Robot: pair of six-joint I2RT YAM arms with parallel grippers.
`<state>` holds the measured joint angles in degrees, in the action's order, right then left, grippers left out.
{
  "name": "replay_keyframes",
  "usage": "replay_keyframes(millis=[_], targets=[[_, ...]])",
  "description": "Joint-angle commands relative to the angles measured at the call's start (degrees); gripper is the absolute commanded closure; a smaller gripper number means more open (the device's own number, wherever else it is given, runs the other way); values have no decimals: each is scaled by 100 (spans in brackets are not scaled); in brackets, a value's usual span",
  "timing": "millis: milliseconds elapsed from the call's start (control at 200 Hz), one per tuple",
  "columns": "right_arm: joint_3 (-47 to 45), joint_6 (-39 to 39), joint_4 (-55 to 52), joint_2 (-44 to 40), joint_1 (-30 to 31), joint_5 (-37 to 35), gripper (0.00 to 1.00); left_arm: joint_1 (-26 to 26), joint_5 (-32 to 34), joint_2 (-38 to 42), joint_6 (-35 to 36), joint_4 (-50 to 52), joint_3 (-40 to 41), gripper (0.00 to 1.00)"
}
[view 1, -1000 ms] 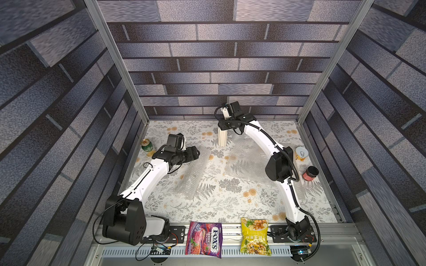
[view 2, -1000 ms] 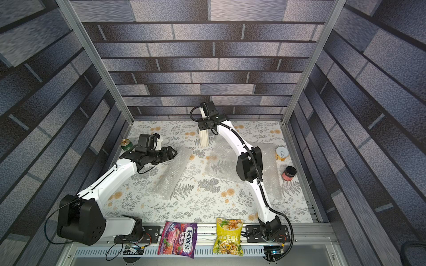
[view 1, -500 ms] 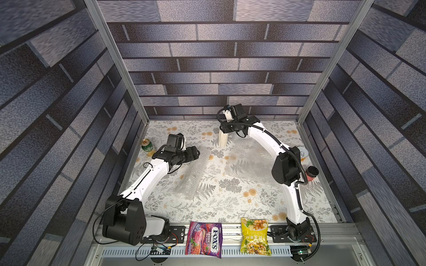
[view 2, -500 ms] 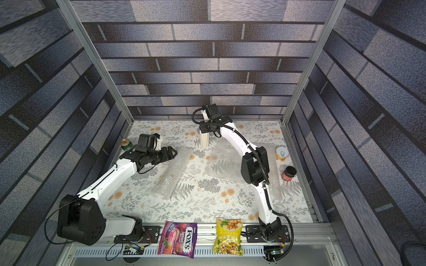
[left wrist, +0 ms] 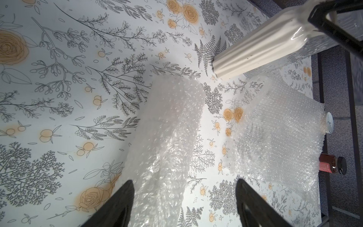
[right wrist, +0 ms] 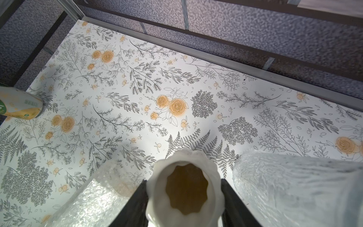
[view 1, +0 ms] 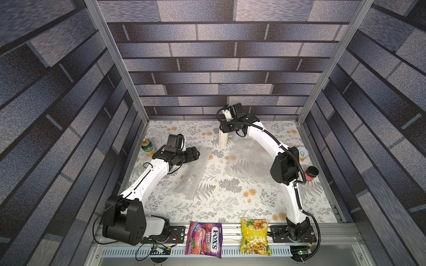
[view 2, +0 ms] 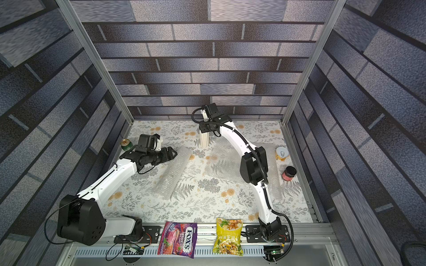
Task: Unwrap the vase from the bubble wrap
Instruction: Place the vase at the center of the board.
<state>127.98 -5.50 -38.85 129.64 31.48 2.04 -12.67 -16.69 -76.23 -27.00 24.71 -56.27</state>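
The vase, glossy ribbed ceramic and likely slippery and fragile, is standing upright with the right gripper pinching its neck, the safest hold; light, limp bubble wrap is lying loose beside that gripper, and the left gripper is hovering spread over a roll.

The ribbed white vase is upright, bare; bubble wrap lies beside.

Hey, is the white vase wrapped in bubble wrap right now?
No, in the left wrist view the vase stands with its ribbed body bare, and the bubble wrap lies loose beside it.
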Motion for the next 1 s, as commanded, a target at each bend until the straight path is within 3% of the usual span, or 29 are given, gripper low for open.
replay_keyframes(millis=[0,170,601,997], targets=[[265,-4,-313,210,44,138,57,-18,18,174,116,130,-83,18],[479,47,-410,283,43,131,47,-20,25,194,108,138,-65,18],[840,114,-433,408,53,102,34,-3,60,238,117,161,-12,17],[1232,200,-469,279,51,-241,33,41,134,291,116,235,53,19]])
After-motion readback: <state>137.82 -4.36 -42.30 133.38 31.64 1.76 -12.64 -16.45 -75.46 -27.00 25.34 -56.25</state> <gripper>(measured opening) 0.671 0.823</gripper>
